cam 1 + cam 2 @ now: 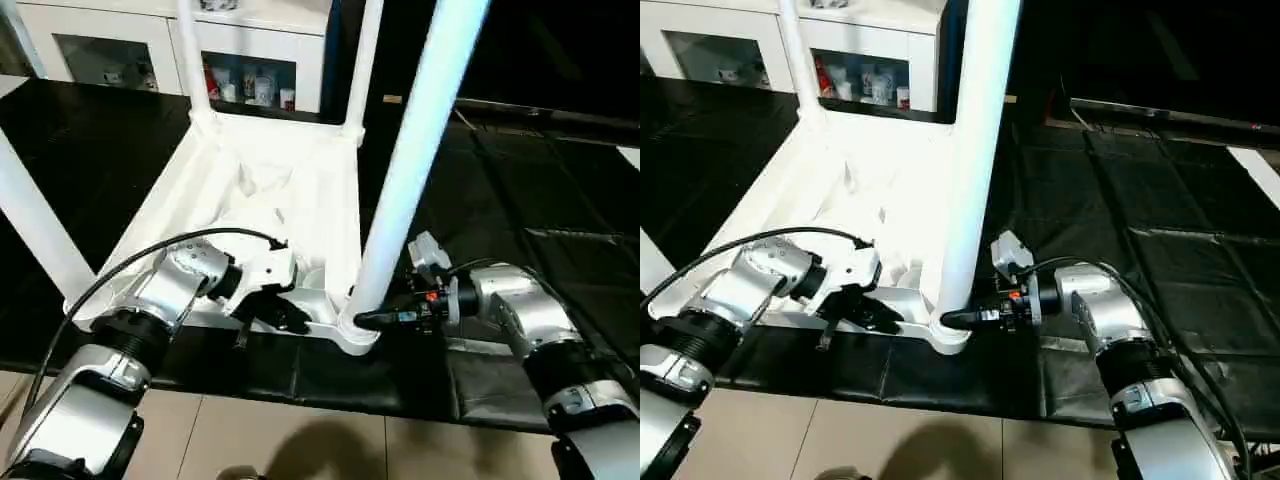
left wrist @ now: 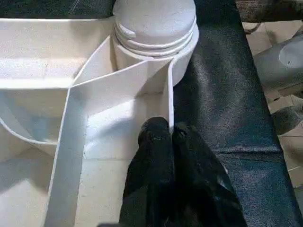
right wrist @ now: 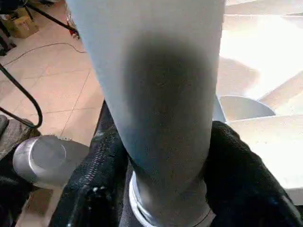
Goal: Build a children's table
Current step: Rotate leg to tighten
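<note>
The white table top (image 1: 150, 215) lies upside down on a black mat, ribbed underside up. All four white legs stand in its corner sockets: far left (image 1: 190, 60), far right (image 1: 362, 60), near left (image 1: 35, 220) and near right (image 1: 410, 170). My left gripper (image 1: 285, 318) sits at the front rim beside the near-right corner. In the left wrist view its fingers (image 2: 156, 142) are shut on the thin rim wall (image 2: 169, 104). My right gripper (image 1: 365, 318) is shut on the base of the near-right leg (image 3: 156, 94), with one black finger (image 3: 99, 179) on each side just above the socket.
A white cabinet with glass doors (image 1: 130, 50) stands behind the table top. The black mat (image 1: 520, 200) stretches off to the right, and tiled floor (image 1: 300, 440) lies in front of it. A black cable (image 1: 130, 265) loops over my left forearm.
</note>
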